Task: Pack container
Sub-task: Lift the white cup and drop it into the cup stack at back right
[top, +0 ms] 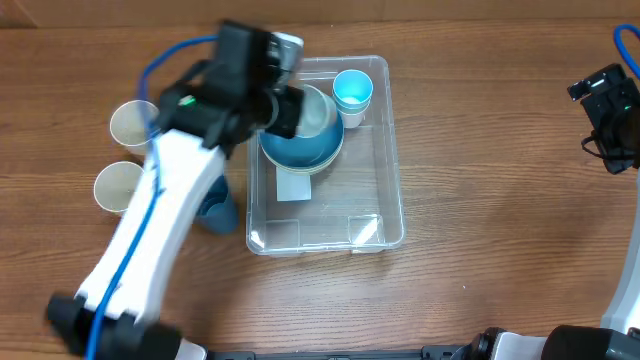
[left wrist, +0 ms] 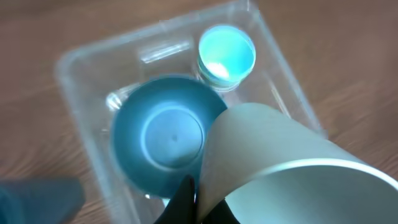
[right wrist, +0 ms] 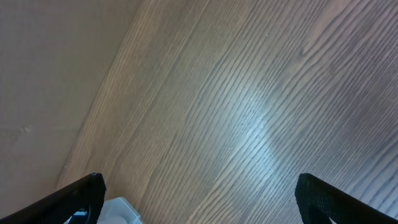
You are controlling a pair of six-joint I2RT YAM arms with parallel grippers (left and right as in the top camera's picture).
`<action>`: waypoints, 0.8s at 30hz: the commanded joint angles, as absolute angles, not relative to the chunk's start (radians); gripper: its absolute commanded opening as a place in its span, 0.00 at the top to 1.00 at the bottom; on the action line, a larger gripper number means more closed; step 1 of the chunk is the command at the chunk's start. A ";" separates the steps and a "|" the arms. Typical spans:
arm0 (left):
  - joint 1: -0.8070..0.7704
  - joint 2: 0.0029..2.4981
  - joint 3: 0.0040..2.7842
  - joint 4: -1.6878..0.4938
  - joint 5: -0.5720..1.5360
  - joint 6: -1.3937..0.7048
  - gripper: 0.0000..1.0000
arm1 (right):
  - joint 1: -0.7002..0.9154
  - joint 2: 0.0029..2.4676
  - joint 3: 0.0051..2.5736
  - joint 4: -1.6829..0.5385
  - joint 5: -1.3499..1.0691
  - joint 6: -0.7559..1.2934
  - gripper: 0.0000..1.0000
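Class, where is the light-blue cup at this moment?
Overhead view: the light-blue cup stands inside the container, in its far right corner, just right of the blue bowl.

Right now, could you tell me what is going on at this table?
The left gripper holds a pale cup by its rim over the container, just above a blue bowl that sits inside beside a cyan cup. Two pale cups wait on the table beside it. The right gripper hangs open off to the side, holding nothing.
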State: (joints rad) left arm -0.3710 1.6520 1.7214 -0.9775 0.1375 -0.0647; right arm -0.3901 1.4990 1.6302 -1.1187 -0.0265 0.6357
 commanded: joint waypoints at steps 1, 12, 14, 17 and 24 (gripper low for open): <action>-0.398 1.811 1.824 -0.923 0.104 0.035 0.96 | -0.388 1.494 1.639 -1.113 -0.023 0.641 0.00; -0.421 2.010 1.972 -0.743 0.075 0.089 0.96 | -0.388 1.495 1.639 -1.113 -0.023 0.641 0.00; -0.422 2.025 1.972 -0.742 0.078 0.090 0.96 | -0.388 1.495 1.639 -1.113 -0.023 0.641 0.00; -0.429 2.053 1.972 -0.718 0.086 0.089 0.96 | -0.388 1.494 1.639 -1.113 -0.023 0.641 0.00; -0.432 2.060 2.043 -0.743 0.078 0.027 0.32 | -0.388 1.495 1.639 -1.113 -0.023 0.641 0.00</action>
State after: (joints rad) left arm -0.4194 2.0541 1.9614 -0.7200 0.0727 0.0731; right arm -0.3901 1.4990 1.6302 -1.1179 -0.0269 0.6357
